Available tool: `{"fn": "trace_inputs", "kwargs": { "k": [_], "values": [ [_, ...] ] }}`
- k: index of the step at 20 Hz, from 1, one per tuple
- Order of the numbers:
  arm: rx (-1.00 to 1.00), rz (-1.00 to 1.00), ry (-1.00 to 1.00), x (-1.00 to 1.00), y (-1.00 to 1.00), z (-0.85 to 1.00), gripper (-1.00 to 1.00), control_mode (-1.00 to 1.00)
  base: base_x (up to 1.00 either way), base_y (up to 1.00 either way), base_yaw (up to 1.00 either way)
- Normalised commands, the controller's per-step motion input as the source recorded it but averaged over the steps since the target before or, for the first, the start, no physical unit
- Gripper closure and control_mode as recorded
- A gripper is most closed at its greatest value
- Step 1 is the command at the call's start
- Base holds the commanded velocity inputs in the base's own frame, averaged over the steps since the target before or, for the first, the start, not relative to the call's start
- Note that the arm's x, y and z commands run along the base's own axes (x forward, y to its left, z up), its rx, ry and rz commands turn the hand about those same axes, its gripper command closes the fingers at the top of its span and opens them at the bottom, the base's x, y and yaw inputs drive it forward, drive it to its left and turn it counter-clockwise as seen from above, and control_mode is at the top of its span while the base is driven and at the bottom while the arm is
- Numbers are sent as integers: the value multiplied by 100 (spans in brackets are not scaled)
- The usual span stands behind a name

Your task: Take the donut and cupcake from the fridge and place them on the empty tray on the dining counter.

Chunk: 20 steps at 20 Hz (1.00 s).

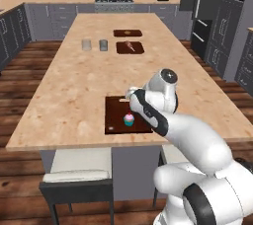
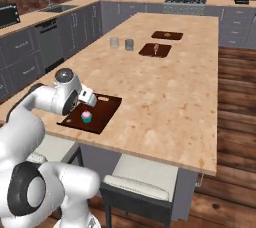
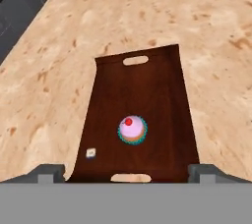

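Cupcake (image 3: pixel 132 129) standing upright near the centre of the dark tray (image 3: pixel 162 85), low in the hand view. Fingers (image 3: pixel 51 173) spread wide, holding nothing, at the tray's near end. Tray rests on the bench (image 1: pixel 74 91).

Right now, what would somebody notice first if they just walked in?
Probably the pink-frosted cupcake with its red dot, sitting upright on the dark brown tray near the dining counter's front edge. Then the open gripper just above it. Farther up the counter lie two more brown trays.
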Motion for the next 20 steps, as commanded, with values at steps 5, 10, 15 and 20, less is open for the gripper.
{"fn": "trace_inputs", "kwargs": {
  "k": [5, 10, 15, 20],
  "values": [
    [-17, 18, 6, -100, -24, 100, -100, -100, 0, 0, 0],
    [-13, 7, 7, -100, -18, 93, -100, -100, 0, 0, 0],
    [1, 0, -9, -100, -13, 42, -100, -100, 0, 0, 0],
    [1, -5, -21, -58, -5, 52, -100, -100, 0, 0, 0]
  ]
}}
